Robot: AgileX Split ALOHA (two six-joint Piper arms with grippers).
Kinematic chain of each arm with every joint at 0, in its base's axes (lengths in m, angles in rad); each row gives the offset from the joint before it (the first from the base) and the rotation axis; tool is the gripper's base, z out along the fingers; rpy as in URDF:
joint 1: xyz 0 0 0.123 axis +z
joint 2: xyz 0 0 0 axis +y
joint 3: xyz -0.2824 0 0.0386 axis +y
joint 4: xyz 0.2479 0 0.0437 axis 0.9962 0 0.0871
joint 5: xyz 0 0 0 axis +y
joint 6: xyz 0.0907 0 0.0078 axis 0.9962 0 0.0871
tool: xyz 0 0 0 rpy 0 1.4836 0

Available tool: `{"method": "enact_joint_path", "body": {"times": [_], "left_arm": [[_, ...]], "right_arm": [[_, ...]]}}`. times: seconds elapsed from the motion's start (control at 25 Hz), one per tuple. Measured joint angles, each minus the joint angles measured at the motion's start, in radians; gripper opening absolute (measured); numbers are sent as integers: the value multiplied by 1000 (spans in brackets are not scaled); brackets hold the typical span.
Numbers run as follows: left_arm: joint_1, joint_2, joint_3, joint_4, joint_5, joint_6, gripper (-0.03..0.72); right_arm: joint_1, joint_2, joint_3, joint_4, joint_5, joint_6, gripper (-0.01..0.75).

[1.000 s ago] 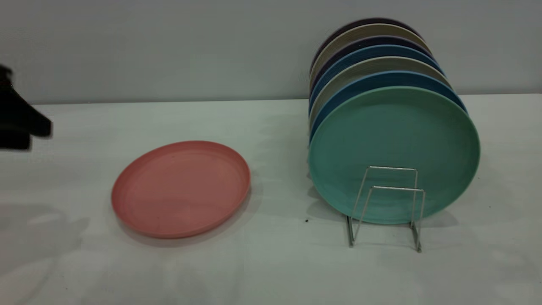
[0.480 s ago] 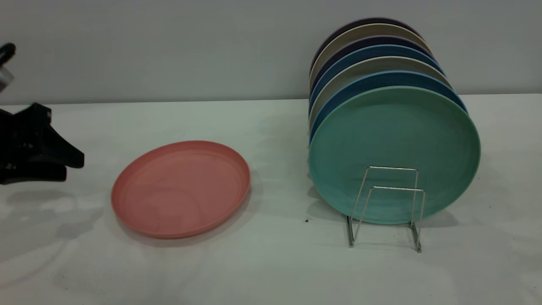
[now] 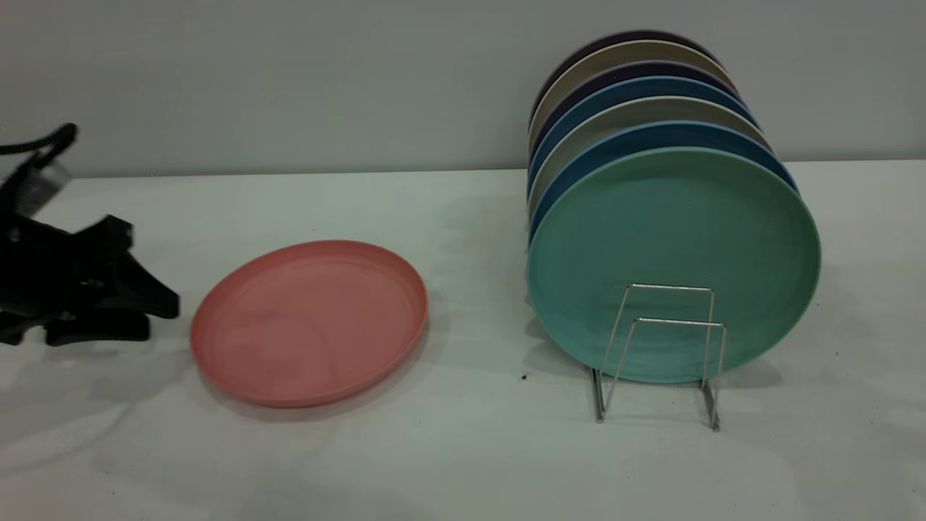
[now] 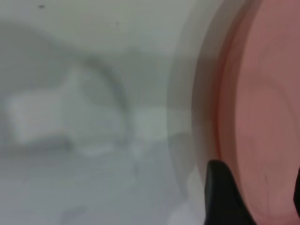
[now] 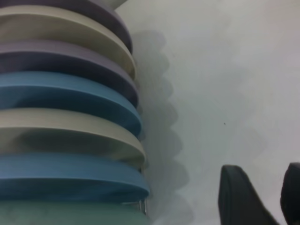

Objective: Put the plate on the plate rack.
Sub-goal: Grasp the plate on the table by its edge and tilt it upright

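The salmon-pink plate lies flat on the white table, left of centre. My left gripper is low over the table just left of the plate's rim, open and empty, fingertips pointing at the plate. In the left wrist view the plate fills the space beyond that gripper, whose one dark finger is over the rim. The silver wire plate rack stands at the right, its two front loops free. My right gripper shows only in its own wrist view, open beside the rack.
Several plates stand upright in the rack: a teal-green one in front, then blue, beige and purple ones behind. They also show edge-on in the right wrist view. A grey wall runs behind the table.
My left gripper has moved down and to the right, from the left edge of the view to just beside the pink plate's rim. The plate and rack have not moved.
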State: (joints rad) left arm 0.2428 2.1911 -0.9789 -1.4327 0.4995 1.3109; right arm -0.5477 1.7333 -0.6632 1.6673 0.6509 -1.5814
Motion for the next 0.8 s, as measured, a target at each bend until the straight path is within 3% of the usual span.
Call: {"method": "enact_joint_path", "body": {"times": [0.24,0.44,0.8], "left_arm": [[-58,40,-33,-13,-47,-2,401],[-62,43,-36,-41,-88,-1,396],[-62,55,-67,-63,-85,4,295]], "right_arm": [[0,0,-11,2,5,-10,244],[0,0,-11,11,6,-25,244],[0,0,-11,28,7,-36,244]]}}
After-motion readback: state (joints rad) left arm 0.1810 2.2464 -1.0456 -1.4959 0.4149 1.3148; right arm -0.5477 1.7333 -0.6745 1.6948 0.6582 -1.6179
